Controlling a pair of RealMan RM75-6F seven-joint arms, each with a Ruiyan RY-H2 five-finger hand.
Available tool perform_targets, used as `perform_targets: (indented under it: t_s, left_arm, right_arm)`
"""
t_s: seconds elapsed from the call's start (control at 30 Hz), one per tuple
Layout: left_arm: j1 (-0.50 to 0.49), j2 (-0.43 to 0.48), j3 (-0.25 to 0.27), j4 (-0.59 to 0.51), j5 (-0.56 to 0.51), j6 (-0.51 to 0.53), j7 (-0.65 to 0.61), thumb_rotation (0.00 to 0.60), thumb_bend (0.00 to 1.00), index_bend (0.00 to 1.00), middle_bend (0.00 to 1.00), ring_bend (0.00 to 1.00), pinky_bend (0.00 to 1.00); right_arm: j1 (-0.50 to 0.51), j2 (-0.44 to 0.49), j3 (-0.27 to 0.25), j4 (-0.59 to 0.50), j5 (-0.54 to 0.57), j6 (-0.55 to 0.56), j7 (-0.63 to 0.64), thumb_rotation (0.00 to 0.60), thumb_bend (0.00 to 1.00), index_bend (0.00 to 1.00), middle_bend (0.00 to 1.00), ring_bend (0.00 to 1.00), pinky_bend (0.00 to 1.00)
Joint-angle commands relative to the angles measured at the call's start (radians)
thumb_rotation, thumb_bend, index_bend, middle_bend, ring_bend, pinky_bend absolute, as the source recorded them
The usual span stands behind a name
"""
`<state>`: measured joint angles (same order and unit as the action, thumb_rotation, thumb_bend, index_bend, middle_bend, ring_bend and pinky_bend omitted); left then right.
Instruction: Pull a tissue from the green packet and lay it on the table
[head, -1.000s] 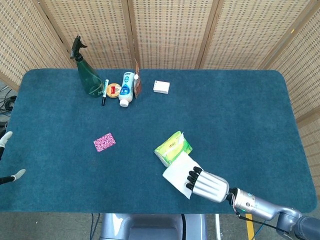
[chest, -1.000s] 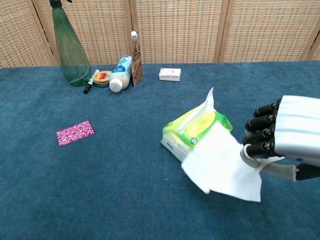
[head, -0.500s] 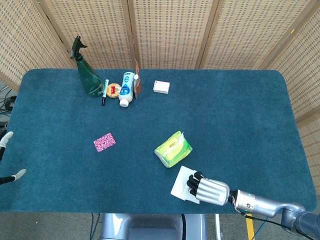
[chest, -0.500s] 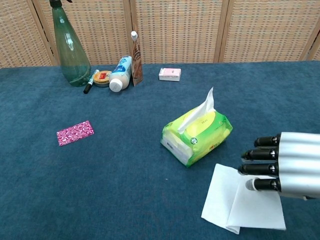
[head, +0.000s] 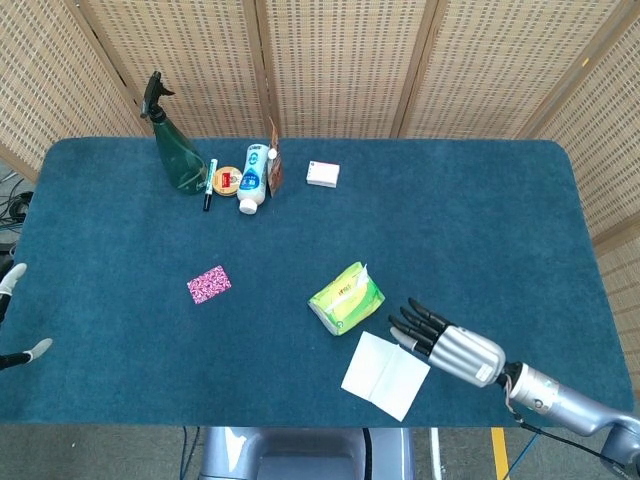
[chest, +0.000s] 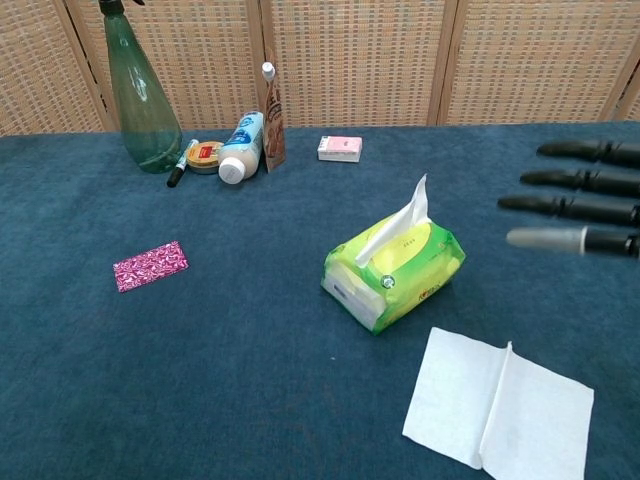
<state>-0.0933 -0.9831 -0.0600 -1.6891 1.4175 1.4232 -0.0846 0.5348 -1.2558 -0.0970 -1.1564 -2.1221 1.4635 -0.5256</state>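
Observation:
The green tissue packet (head: 346, 297) (chest: 396, 269) lies near the table's middle front, a white tissue tip standing out of its slot. A pulled white tissue (head: 386, 374) (chest: 501, 412) lies flat on the blue cloth just in front and right of the packet, with one crease down it. My right hand (head: 446, 344) (chest: 581, 194) hovers above and to the right of the tissue, fingers stretched out straight and apart, holding nothing. At the head view's left edge my left hand (head: 14, 315) shows only two pale fingertips, set apart.
Along the back stand a green spray bottle (head: 176, 150), a pen (head: 209, 182), a round tin (head: 228, 180), a white-blue bottle (head: 253, 177), a brown sachet (head: 274, 165) and a small white box (head: 322, 173). A pink patterned card (head: 208, 284) lies left of the packet.
My right hand carried the tissue down to the table in front of the packet, let it go, then spread its fingers and lifted up and away to the right.

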Motion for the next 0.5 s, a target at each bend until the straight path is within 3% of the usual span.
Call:
perform_targets:
  t_s: [0.03,0.13,0.27,0.37,0.5]
  left_arm:
    - [0.002,0.001,0.000,-0.001,0.002,0.004,-0.002,0.600,0.00,0.00,0.00,0.00,0.00]
    - [0.006,0.003,0.000,-0.003,0.007,0.013,-0.007,0.600,0.00,0.00,0.00,0.00,0.00]
    - [0.017,0.007,0.003,-0.005,0.023,0.038,-0.019,0.600,0.00,0.00,0.00,0.00,0.00]
    - [0.024,0.009,0.005,-0.004,0.034,0.053,-0.026,0.600,0.00,0.00,0.00,0.00,0.00]
    - [0.028,0.009,0.010,0.000,0.048,0.062,-0.032,0.600,0.00,0.00,0.00,0.00,0.00]
  right_arm:
    - [-0.062,0.052,0.083,0.022,0.151,0.102,0.108,0.600,0.00,0.00,0.00,0.00,0.00]
    - [-0.101,0.071,0.136,0.000,0.296,0.112,0.236,0.600,0.00,0.00,0.00,0.00,0.00]
    - [-0.174,0.093,0.199,-0.117,0.522,0.076,0.375,0.600,0.00,0.00,0.00,0.00,0.00]
    - [-0.226,0.101,0.219,-0.228,0.631,0.063,0.459,0.600,0.00,0.00,0.00,0.00,0.00]
    - [-0.286,0.102,0.212,-0.313,0.684,0.084,0.513,0.600,0.00,0.00,0.00,0.00,0.00]
